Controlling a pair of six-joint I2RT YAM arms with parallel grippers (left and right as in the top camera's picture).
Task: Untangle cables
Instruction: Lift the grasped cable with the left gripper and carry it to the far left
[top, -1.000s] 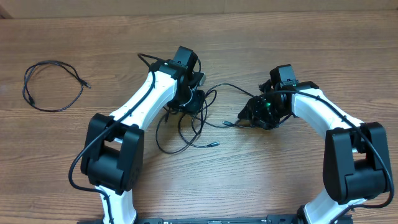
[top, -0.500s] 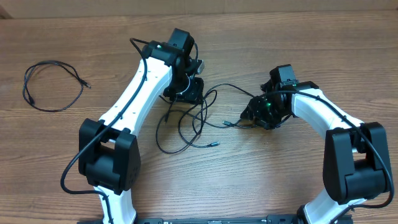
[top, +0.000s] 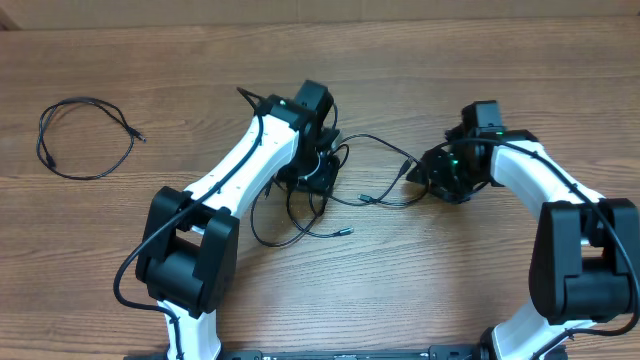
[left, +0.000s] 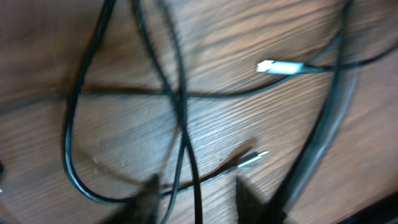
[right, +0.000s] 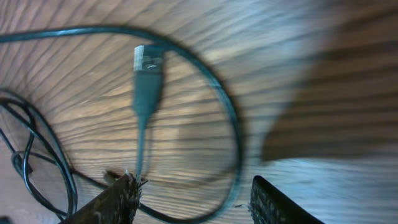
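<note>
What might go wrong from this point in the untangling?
Two strands cross between the fingers of the left gripper, so closing there may pinch both and tighten the tangle instead of freeing one cable. In the right wrist view the plug lies inside a cable loop. Pulling the plug away could cinch that loop into a knot.

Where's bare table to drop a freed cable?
Free: the front-centre table between the arm bases, below the tangle; the wood between the coiled cable and the left arm; the far strip beyond the right arm. Crowded: from the left pincer to the right pincer, where the tangle spreads.
</note>
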